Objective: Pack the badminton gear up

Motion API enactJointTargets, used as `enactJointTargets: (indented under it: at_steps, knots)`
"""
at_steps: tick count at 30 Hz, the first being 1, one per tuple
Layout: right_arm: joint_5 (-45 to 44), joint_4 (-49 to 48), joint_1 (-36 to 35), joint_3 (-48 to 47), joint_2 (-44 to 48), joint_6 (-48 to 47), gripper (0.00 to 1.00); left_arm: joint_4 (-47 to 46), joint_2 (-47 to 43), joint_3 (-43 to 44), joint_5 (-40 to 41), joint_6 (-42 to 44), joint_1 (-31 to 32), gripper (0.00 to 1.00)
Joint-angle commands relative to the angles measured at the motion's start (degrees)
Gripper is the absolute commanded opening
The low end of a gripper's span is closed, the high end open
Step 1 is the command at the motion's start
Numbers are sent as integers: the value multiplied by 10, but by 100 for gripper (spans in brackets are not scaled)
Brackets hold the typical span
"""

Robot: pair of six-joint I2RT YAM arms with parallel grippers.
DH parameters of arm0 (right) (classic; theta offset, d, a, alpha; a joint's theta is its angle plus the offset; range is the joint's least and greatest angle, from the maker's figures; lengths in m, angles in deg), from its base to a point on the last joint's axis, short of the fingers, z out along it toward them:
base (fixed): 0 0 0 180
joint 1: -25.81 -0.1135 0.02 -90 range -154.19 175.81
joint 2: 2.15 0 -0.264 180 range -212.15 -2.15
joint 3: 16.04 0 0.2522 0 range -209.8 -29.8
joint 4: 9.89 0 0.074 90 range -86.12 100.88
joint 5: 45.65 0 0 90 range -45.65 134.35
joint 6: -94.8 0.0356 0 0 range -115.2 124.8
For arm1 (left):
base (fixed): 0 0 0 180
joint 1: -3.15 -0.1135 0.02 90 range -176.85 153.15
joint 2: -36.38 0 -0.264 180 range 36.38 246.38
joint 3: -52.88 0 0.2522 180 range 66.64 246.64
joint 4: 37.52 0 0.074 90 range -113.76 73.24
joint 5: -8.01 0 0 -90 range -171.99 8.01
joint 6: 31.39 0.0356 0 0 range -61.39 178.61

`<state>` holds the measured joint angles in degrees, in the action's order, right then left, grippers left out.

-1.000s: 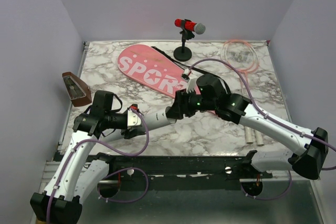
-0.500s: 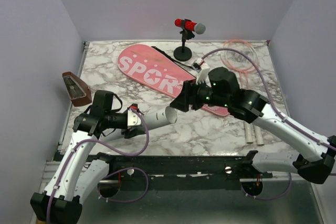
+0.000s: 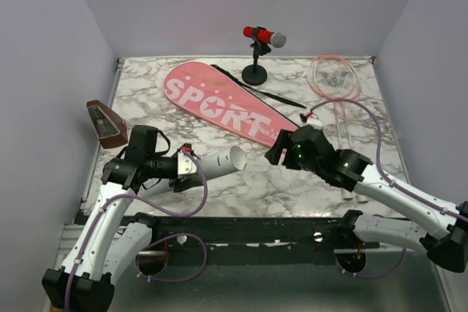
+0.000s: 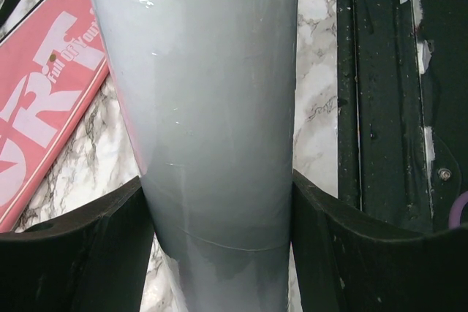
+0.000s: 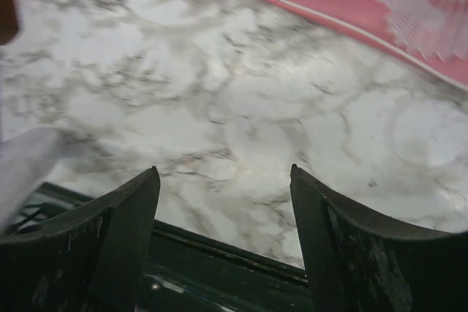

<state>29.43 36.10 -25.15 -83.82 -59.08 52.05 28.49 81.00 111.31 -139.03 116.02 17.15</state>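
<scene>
One tube [image 3: 219,161] in left gripper [image 4: 218,184], bag [image 3: 219,107] flat

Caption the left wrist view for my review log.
Left gripper clamped on the white tube over the marble table, pink SPORT bag at left.

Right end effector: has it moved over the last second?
Yes. The right end effector has drawn back to the right, away from the open end of the white tube. It covers the narrow end of the pink bag and now sits open above it.
</scene>
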Motion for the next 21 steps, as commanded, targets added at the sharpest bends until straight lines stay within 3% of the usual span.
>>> enactJointTargets:
  at_steps: [1,6,12,21]
  knots:
    - [-109,-27,7,94,0,136,80,-22,-6,6,14,-12,2,54]
    - [-165,-111,34,156,-19,173,79,-18,-12,5,21,-5,2,54]
    - [-90,-226,139,177,-108,145,76,-11,-15,5,20,-1,3,55]
    - [-99,-264,157,137,-215,128,72,-16,-13,-2,30,5,4,54]
